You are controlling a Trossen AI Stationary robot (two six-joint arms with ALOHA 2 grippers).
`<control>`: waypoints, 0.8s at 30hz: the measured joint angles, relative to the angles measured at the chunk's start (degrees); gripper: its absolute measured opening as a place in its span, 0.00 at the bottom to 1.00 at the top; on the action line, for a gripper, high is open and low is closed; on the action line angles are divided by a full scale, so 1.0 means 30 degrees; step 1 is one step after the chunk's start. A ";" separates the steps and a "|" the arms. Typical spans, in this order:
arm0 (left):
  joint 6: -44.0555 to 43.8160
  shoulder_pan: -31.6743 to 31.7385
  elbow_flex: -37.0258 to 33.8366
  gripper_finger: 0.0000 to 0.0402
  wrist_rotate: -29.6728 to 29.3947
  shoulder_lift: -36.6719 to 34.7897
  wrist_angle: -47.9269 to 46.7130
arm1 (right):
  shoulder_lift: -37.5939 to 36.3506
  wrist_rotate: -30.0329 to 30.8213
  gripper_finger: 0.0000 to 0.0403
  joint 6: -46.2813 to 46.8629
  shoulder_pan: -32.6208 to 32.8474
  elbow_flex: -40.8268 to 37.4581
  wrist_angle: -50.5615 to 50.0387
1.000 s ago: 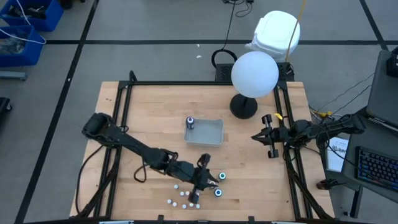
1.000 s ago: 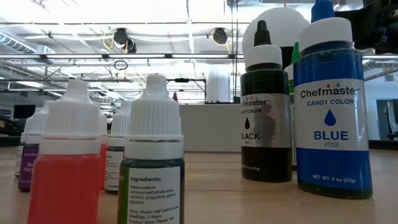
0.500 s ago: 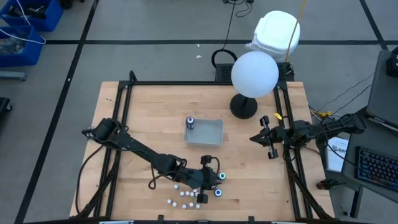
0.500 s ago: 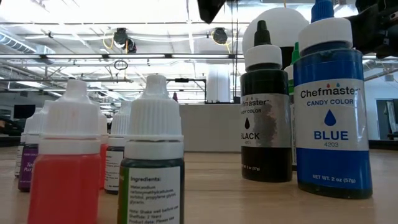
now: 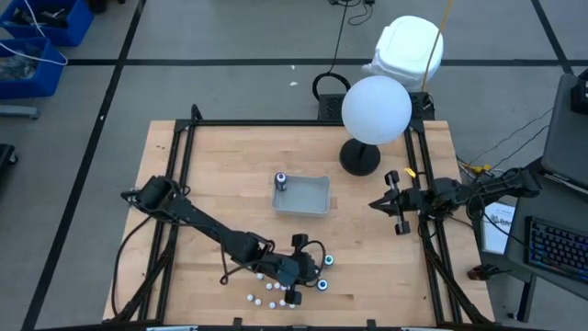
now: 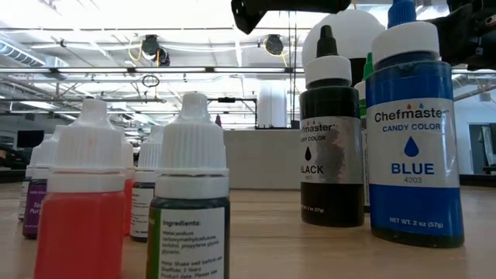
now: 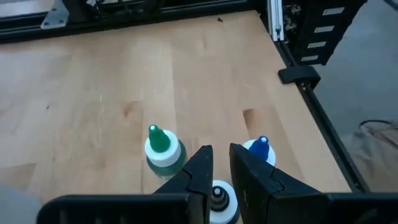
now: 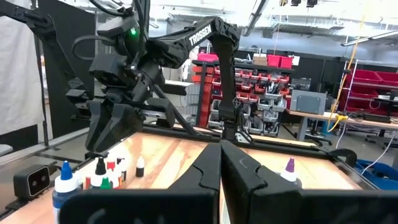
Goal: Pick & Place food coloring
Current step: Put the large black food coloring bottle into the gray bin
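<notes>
Black-capped bottle (image 7: 218, 194) below left claw (image 7: 221, 163) fingers.

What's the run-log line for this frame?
left gripper: above black-tipped bottle, jaws narrowly apart, no grip | right gripper: shut, parked at right table edge | tray: one bottle inside

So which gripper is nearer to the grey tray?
The left gripper is slightly nearer: it is over the bottles, toward the near edge from the grey tray. The right gripper waits farther off, near the right rail.
</notes>
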 joint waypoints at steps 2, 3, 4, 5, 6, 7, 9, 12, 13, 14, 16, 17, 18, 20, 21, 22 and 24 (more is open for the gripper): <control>-0.0114 0.0065 0.0000 0.16 0.0070 0.0000 -0.0249 | 0.0000 0.0000 0.00 0.0000 -0.0003 0.0000 -0.0027; -0.0284 0.0087 0.0000 0.16 0.0087 0.0000 -0.0517 | 0.0000 0.0000 0.00 0.0021 -0.0005 0.0000 -0.0051; -0.0486 0.0090 0.0000 0.16 0.0091 0.0000 -0.0849 | 0.0000 0.0000 0.00 0.0106 -0.0003 0.0000 -0.0051; -0.0580 0.0093 -0.0007 0.16 0.0091 0.0000 -0.1128 | 0.0000 0.0000 0.00 0.0204 -0.0001 0.0000 -0.0050; -0.0601 0.0097 -0.0015 0.16 0.0182 0.0000 -0.1280 | 0.0000 0.0000 0.00 0.0270 0.0000 0.0000 -0.0051; -0.0601 0.0097 -0.0015 0.17 0.0451 0.0000 -0.1311 | 0.0000 0.0000 0.00 0.0284 0.0000 0.0000 -0.0051; -0.0618 0.0090 -0.0015 0.21 0.1193 -0.0003 -0.1298 | 0.0000 0.0000 0.00 0.0290 0.0000 0.0000 -0.0051; -0.0654 0.0076 -0.0007 0.31 0.2116 -0.0007 -0.1293 | 0.0000 0.0000 0.00 0.0299 0.0000 0.0000 -0.0058; -0.0640 0.0073 -0.0007 0.35 0.2125 -0.0007 -0.1304 | 0.0000 0.0000 0.00 0.0300 -0.0006 0.0000 -0.0058; -0.0599 0.0070 -0.0007 0.39 0.2087 -0.0007 -0.1304 | 0.0000 0.0000 0.00 0.0363 -0.0006 0.0000 -0.0058; -0.0630 0.0076 -0.0007 0.48 0.1469 -0.0007 -0.1297 | 0.0000 0.0000 0.00 0.0724 0.0000 0.0000 -0.0058; -0.0740 0.0090 -0.0007 0.53 0.0982 -0.0007 -0.1297 | 0.0000 0.0000 0.00 0.0794 -0.0006 0.0000 -0.0058; -0.0800 0.0132 -0.0007 0.56 0.0442 -0.0007 -0.1300 | 0.0000 0.0000 0.00 0.0801 0.0000 0.0000 -0.0058; -0.0741 0.0292 -0.0007 0.63 0.0076 -0.0007 -0.1352 | 0.0000 0.0000 0.00 0.0804 0.0000 0.0000 -0.0058; -0.0577 0.0373 -0.0007 0.65 0.0080 -0.0007 -0.1362 | 0.0000 0.0000 0.00 0.0809 0.0000 0.0000 -0.0058; -0.0540 0.0436 -0.0007 0.67 0.0081 -0.0007 -0.1362 | 0.0000 0.0000 0.00 0.0809 0.0000 0.0000 -0.0058; -0.0480 0.0567 -0.0007 0.70 0.0081 -0.0007 -0.1362 | 0.0000 0.0000 0.00 0.0880 -0.0003 0.0000 -0.0062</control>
